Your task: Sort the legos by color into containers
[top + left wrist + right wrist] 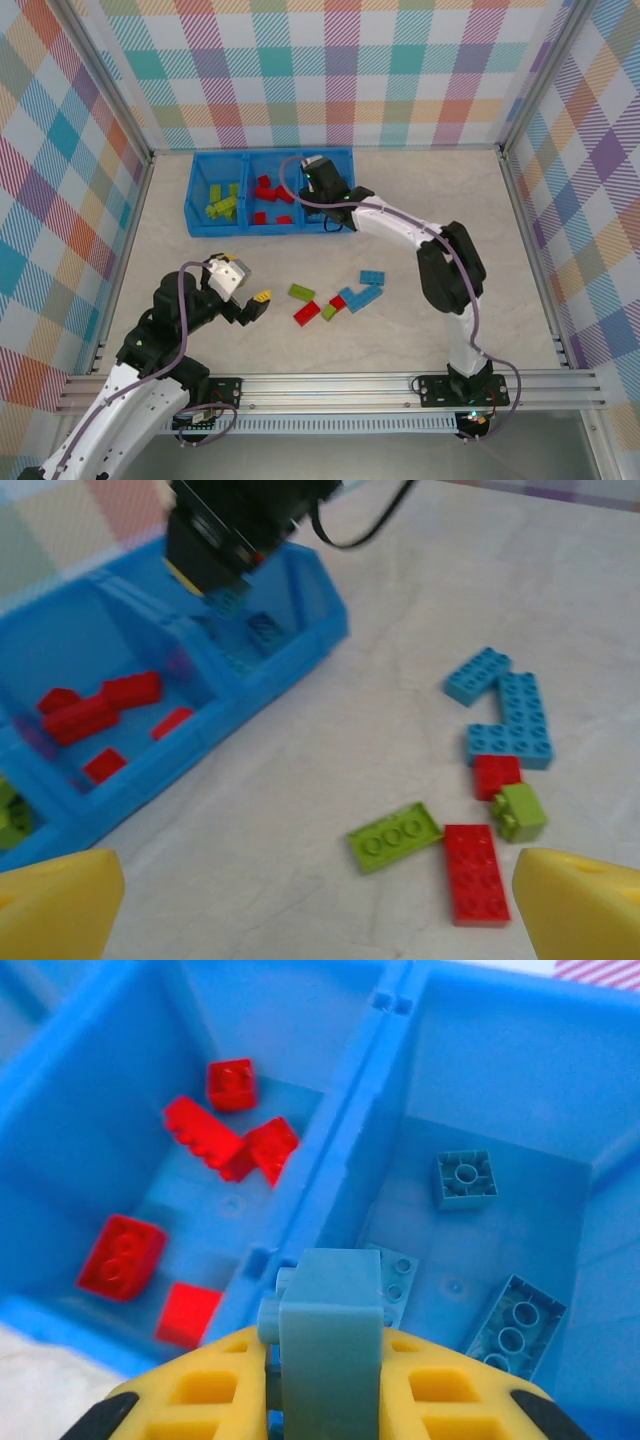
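Your right hand [325,1385] pinched a light blue lego [330,1310] above the containers [345,1150] — apparently over the right compartment, where other blue bricks [465,1178] lay; red bricks [205,1138] sat in the middle one; your left hand [320,910] hovered spread above the bench [400,600] — loose legos [505,715] just ahead.

The bright blue three-compartment plastic tray [330,1160] looks smooth, slightly glossy. The small studded plastic bricks [475,873] shine faintly. The pale marbled tabletop [400,340] appears matt; the silver front rail [330,385] is ribbed metal.
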`<state>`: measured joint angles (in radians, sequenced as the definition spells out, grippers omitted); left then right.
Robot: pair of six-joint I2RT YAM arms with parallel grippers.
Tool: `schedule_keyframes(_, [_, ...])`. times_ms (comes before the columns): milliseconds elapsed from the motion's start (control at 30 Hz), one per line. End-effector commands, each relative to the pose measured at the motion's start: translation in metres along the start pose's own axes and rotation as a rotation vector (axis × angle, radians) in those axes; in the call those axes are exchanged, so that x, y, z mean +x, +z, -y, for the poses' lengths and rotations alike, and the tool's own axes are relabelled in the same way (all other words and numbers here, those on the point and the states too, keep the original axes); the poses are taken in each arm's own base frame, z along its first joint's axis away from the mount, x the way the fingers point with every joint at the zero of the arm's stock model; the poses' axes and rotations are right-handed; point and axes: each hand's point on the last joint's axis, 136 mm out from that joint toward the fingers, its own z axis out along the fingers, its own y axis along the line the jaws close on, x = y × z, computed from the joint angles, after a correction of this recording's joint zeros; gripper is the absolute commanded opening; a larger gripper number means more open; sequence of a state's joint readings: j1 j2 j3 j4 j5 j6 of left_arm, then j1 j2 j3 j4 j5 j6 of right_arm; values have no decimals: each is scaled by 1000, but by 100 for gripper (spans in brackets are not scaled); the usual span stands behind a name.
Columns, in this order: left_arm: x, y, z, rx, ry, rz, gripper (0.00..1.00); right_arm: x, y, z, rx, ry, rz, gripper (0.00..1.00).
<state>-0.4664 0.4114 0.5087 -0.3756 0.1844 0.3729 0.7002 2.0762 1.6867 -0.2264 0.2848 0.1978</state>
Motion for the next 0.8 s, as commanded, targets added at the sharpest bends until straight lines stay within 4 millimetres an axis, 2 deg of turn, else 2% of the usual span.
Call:
schedule_keyframes(0, [-3, -2, -13, -85, -12, 32, 100, -3, 13, 17, 33, 28, -11, 21])
schedule_keyframes(133, [-3, 1, -12, -78, -13, 30, 100, 0, 27, 22, 2, 62, -43, 28])
schedule_keyframes(200, [-2, 2, -12, -75, -12, 20, 100, -2, 28, 20, -37, 83, -61, 39])
schedule_keyframes(233, [-2, 2, -12, -73, -11, 18, 100, -3, 27, 20, -41, 89, -68, 43])
schedule_keyframes(367, [0, 4, -11, -67, -8, 10, 100, -19, 8, 20, -46, 101, -44, 45])
schedule_keyframes(433, [0, 4, -12, -71, -9, 11, 100, -27, -7, 19, -59, 105, -20, 46])
schedule_keyframes(567, [1, 4, -15, -88, -22, 2, 100, -36, -58, 8, -161, 106, 22, 50])
schedule_keyframes(700, [2, 3, -33, -184, -124, -31, 100, -21, -128, -7, -328, 95, 52, 60])
schedule_keyframes(767, [7, 1, -46, -260, -205, -95, 100, -2, -159, -11, -402, 95, 60, 67])
